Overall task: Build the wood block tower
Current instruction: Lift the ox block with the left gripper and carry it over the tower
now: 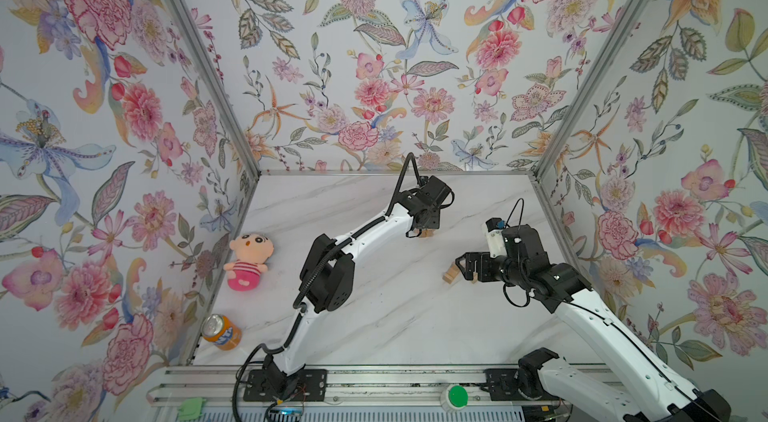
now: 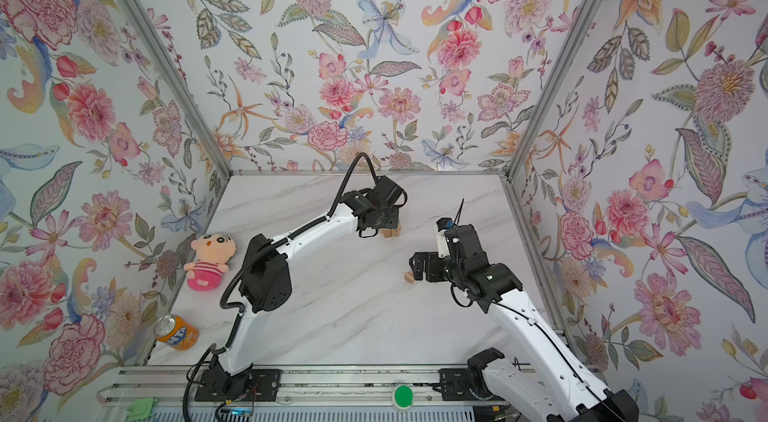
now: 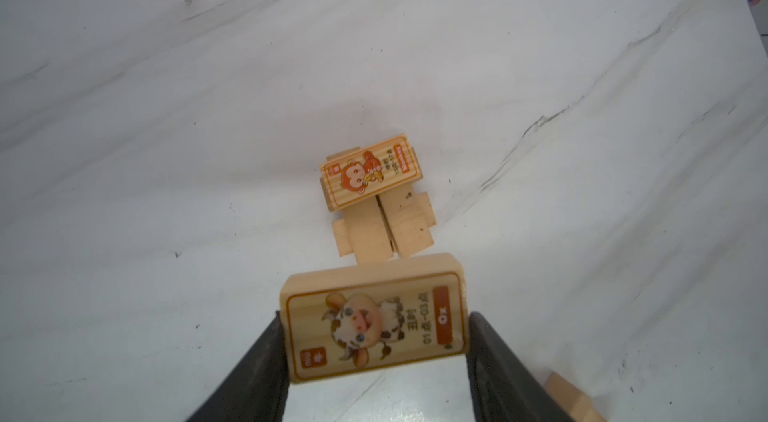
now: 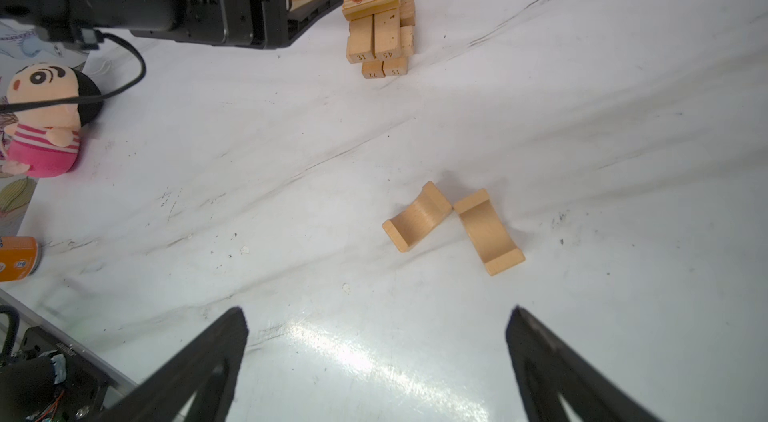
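The tower [image 3: 376, 208] is a small crisscrossed stack of tan wood blocks, topped by a monkey-printed block [image 3: 370, 173]. It stands at the back middle of the table in both top views [image 1: 428, 234] [image 2: 390, 233]. My left gripper [image 3: 376, 318] is shut on an ox-printed block [image 3: 374, 324], held just short of the tower and above the table. Two loose wood blocks [image 4: 417, 216] [image 4: 488, 231] with scooped faces lie touching each other in front of my right gripper [image 4: 377, 310]. That gripper is open and empty, well above the table [image 1: 463, 268].
A pink plush doll [image 1: 247, 260] lies at the table's left edge, and an orange can [image 1: 221, 332] stands upright at the front left. Floral walls close three sides. A rail with a green button [image 1: 457, 396] runs along the front.
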Available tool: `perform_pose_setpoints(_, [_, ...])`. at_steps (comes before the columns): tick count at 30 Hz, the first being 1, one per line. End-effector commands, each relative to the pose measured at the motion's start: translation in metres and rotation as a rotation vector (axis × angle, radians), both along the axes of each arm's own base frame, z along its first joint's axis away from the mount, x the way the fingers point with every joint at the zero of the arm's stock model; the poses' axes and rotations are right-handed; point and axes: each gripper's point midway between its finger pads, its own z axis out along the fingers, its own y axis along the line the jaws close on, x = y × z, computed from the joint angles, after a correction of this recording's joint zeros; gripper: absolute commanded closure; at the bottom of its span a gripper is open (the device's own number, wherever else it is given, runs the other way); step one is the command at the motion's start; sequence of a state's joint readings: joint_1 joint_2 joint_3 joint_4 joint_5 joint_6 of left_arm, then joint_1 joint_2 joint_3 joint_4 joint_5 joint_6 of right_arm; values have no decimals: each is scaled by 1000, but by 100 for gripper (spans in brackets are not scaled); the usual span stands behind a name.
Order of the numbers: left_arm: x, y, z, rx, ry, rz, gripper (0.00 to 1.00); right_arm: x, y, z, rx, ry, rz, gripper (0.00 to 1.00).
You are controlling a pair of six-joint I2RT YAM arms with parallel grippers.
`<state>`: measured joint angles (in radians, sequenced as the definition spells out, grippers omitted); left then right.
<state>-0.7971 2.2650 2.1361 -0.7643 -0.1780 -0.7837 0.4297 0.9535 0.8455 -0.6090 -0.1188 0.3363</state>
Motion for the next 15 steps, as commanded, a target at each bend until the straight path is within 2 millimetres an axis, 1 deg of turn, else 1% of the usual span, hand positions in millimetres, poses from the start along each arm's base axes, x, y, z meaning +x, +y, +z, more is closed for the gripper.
perform_pose_setpoints(1, [8,11,-7,73,24,6,50,4,-5,11,-10,-32,-20,1])
perform_pose_setpoints(5, [16,6,-11,88,25,11,50,5,-10,13,-15,-44,-34,1])
perform_pose_setpoints(9, [13,6,-21,85,48,11,51,6,-12,15,-12,-44,-40,1])
perform_pose_setpoints(15, [6,9,-23,56,50,19,51,7,-15,11,-15,-34,-48,1])
